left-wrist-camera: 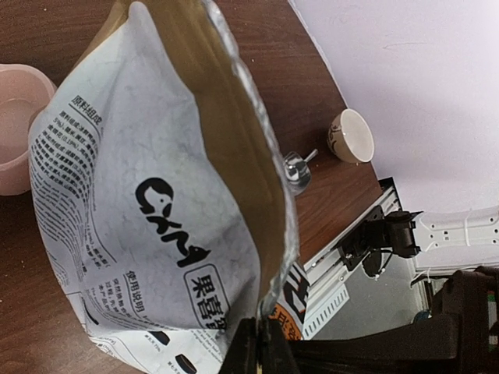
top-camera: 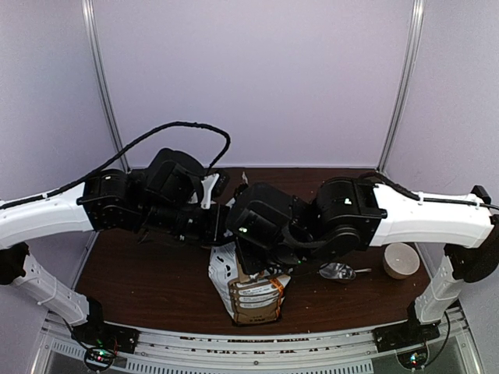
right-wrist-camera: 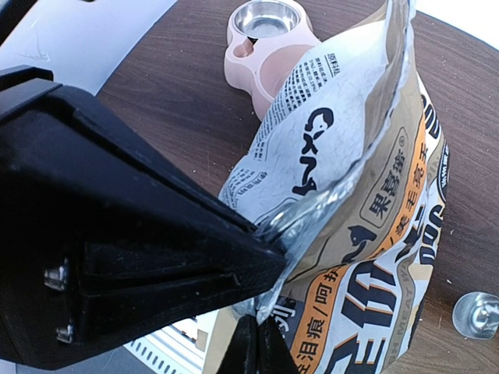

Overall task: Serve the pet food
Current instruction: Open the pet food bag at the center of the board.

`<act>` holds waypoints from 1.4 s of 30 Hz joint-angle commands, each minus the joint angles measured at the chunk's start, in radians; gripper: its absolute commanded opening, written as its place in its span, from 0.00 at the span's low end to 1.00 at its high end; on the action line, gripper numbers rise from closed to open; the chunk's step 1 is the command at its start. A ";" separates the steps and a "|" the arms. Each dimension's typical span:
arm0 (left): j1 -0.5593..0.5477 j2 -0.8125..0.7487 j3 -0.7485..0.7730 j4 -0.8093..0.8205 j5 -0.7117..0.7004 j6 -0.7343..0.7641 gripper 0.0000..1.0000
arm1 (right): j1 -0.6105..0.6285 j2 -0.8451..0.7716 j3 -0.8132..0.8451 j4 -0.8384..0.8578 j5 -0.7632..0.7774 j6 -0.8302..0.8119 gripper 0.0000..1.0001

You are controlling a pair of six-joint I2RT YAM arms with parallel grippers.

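The pet food bag (top-camera: 253,292), white, grey and orange with a foil lining, stands near the table's front edge under both arms. My left gripper (left-wrist-camera: 257,343) is shut on the bag's top edge; the bag's white back panel (left-wrist-camera: 140,210) fills the left wrist view. My right gripper (right-wrist-camera: 257,343) is shut on the bag's foil rim; the printed orange front (right-wrist-camera: 374,288) shows in the right wrist view. The left arm's black body (right-wrist-camera: 117,234) crowds that view. In the top view both grippers meet above the bag mouth, hidden by the wrists. The kibble itself is hidden.
A pink double-basin feeder (right-wrist-camera: 261,54) with a steel bowl lies beyond the bag; its rim also shows in the left wrist view (left-wrist-camera: 15,132). A shiny metal scoop (top-camera: 341,272) and a cream cup (top-camera: 401,260) sit right of the bag. The metal rail (top-camera: 257,343) runs along the front edge.
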State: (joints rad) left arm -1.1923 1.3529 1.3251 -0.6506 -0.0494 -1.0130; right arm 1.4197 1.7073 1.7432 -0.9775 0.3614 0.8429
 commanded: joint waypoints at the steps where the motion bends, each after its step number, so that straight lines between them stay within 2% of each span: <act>1: 0.003 -0.037 -0.027 -0.029 -0.049 -0.008 0.00 | -0.019 0.030 -0.004 -0.128 0.122 0.017 0.00; 26: 0.004 -0.066 -0.042 -0.080 -0.079 0.000 0.00 | -0.037 0.010 -0.034 -0.141 0.124 0.042 0.00; 30: 0.006 -0.067 -0.060 -0.091 -0.091 0.003 0.00 | -0.046 -0.029 -0.075 -0.071 0.062 0.037 0.00; 36: 0.015 -0.079 -0.095 -0.090 -0.099 0.003 0.00 | -0.095 -0.169 -0.262 0.225 -0.172 0.027 0.00; 42: 0.019 -0.073 -0.100 -0.091 -0.098 0.010 0.00 | -0.116 -0.199 -0.316 0.278 -0.226 0.027 0.00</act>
State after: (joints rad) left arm -1.1931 1.3029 1.2518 -0.6067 -0.0826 -1.0161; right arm 1.3315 1.5318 1.4635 -0.6624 0.1345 0.8688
